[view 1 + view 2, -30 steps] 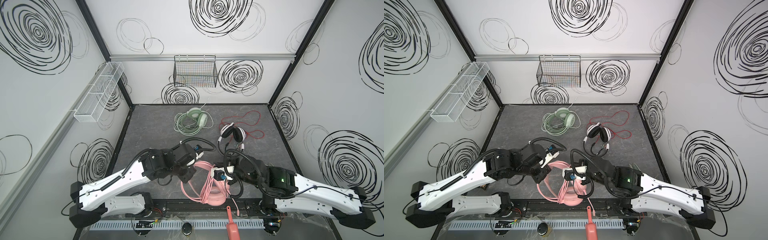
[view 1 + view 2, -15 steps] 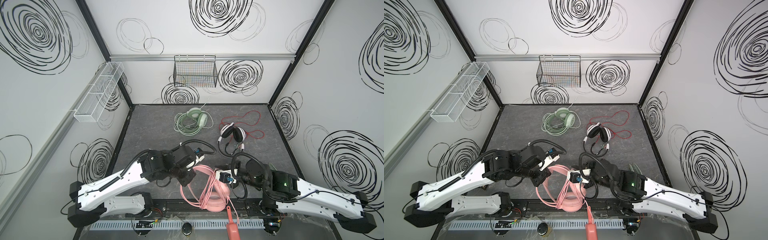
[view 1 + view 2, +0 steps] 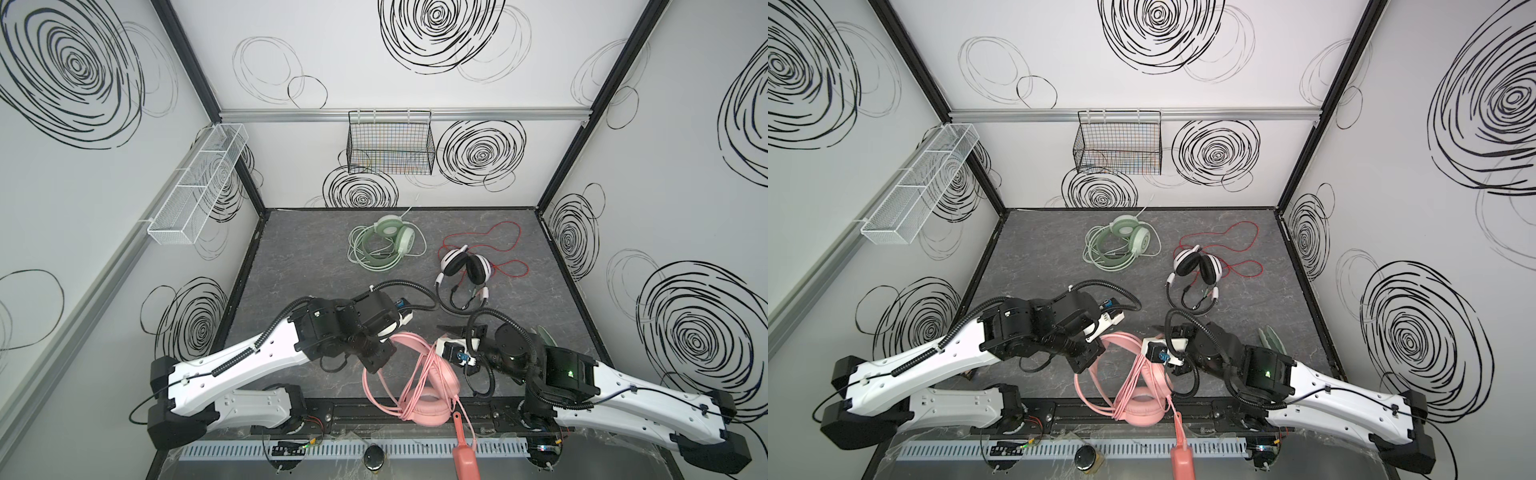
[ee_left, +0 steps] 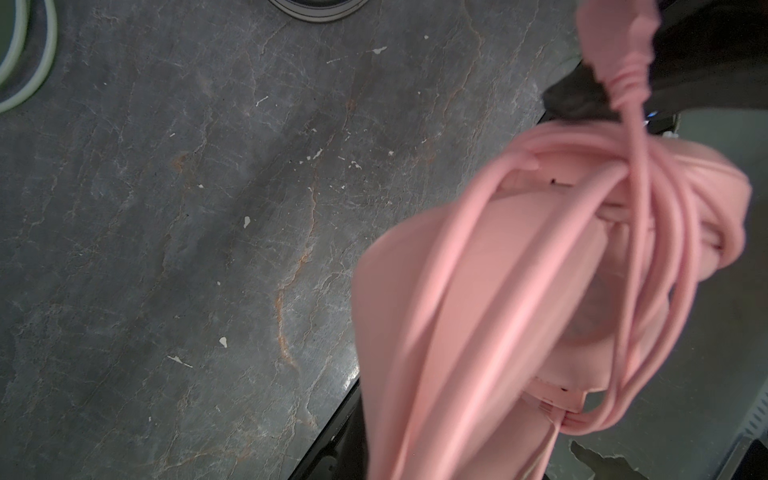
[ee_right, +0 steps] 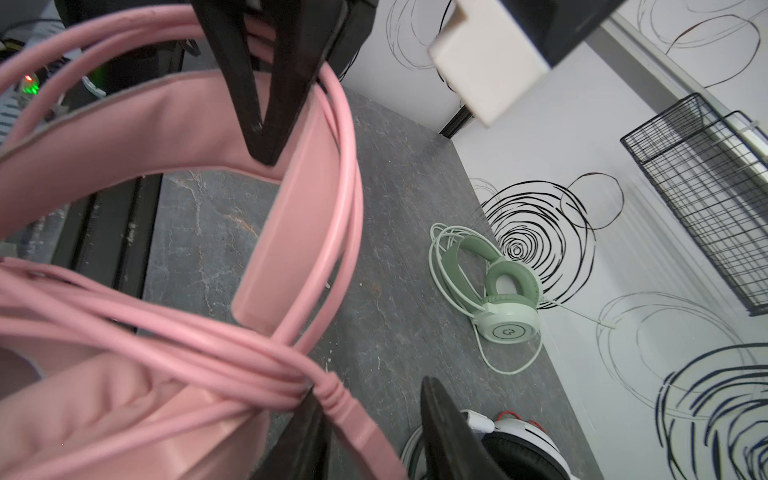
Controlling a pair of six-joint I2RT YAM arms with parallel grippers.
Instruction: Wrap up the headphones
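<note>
A: Near the front edge?
B: The pink headphones (image 3: 428, 386), headband clamped by the left gripper (image 5: 264, 141); right gripper (image 5: 370, 388) parted around the plug (image 5: 353, 419).
A: How many?
B: Three pairs: green headphones (image 3: 384, 243) and white headphones (image 3: 465, 268) lie farther back.

The fingers (image 5: 257, 104) of my left pincer (image 5: 263, 160) are matt black plastic; the pink headphones (image 5: 95, 419) have a smooth leather-like band (image 5: 158, 137) and satin rubbery cable (image 5: 199, 345); the table (image 4: 166, 208) is matt, stone-veined grey; at twelve o'clock the basket (image 3: 390, 145) is thin black metal wire.

White swirl-patterned walls (image 3: 374, 62), grey marbled floor (image 3: 299, 257), black wire basket (image 3: 390, 143).
</note>
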